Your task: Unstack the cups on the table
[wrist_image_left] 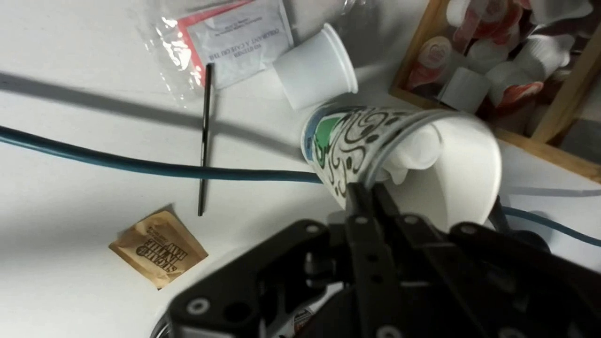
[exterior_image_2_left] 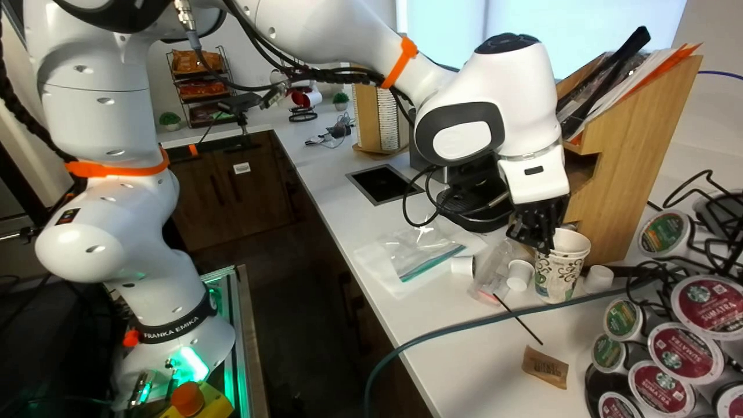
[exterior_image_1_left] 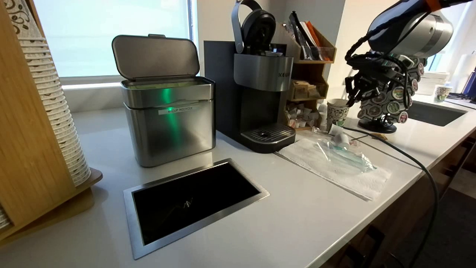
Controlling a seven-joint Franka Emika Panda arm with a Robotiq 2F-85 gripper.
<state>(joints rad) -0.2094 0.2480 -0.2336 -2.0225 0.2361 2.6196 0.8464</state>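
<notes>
Black two-fingered gripper (wrist_image_left: 370,191): jaws close together, pinching the rim of a white paper cup with brown scrollwork (wrist_image_left: 359,145). One finger outside the cup wall, one inside. Paper cup stands roughly upright on a long, smooth white countertop (exterior_image_1_left: 282,223) in both exterior views. White rounded shapes (wrist_image_left: 418,148) inside it, partly hidden; count unclear. In an exterior view a second line runs just under the rim of the paper cup (exterior_image_2_left: 557,278); whether another is nested there, cannot tell.

Small plain white tapered cups (exterior_image_2_left: 518,275) nearby: in an exterior view, one just beside the paper cup on each side, a third farther off, next to a clear plastic zip bag with a teal seal (exterior_image_2_left: 418,252). Wrist view: one on its side; contact with the paper cup cannot be told.

Zip bag lies on a white textured paper sheet (exterior_image_1_left: 346,176). Thin black stick (wrist_image_left: 205,136) crosses a dark teal cable (wrist_image_left: 94,156); brown paper sugar packet (wrist_image_left: 159,246) near both.

Black-and-silver coffee machine (exterior_image_1_left: 264,74), top raised, just beside the paper sheet. Next to it, a brushed-steel bin (exterior_image_1_left: 167,130), lid up. Steel-rimmed rectangular opening (exterior_image_1_left: 134,223) in the countertop before the bin. Dark wire rack of coffee pods (exterior_image_1_left: 372,126) near the paper cup.
</notes>
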